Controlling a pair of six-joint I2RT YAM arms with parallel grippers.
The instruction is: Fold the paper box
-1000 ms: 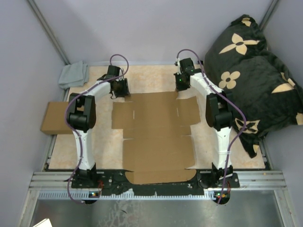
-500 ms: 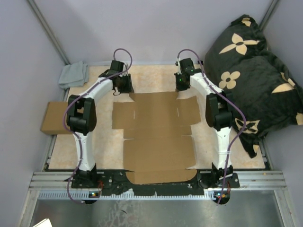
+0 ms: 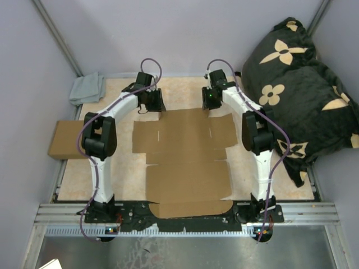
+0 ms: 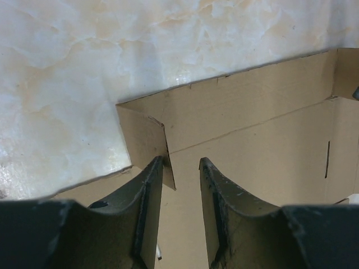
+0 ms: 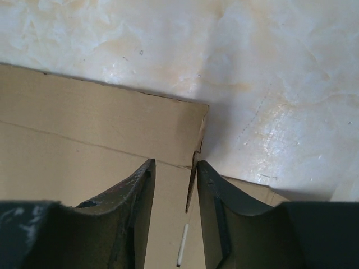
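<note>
The paper box [image 3: 185, 162] is laid flat and unfolded on the surface [image 3: 129, 168], between the two arms. Its long way is run from the near edge to the far side. Both pincers are found at its far end. The left pincer [image 3: 152, 104] is placed at the far left corner, and the right pincer [image 3: 208, 101] at the far right corner. Each pincer is seen partly open, with a small gap. A thin edge of card is seen in each gap, but it is not squeezed, so nothing is held. The far strip of card is stretched sideways from one pincer to the other, so neither arm is nearer. It is judged that this strip is to be lifted and folded back toward the arms, with both corners gripped together.
</note>
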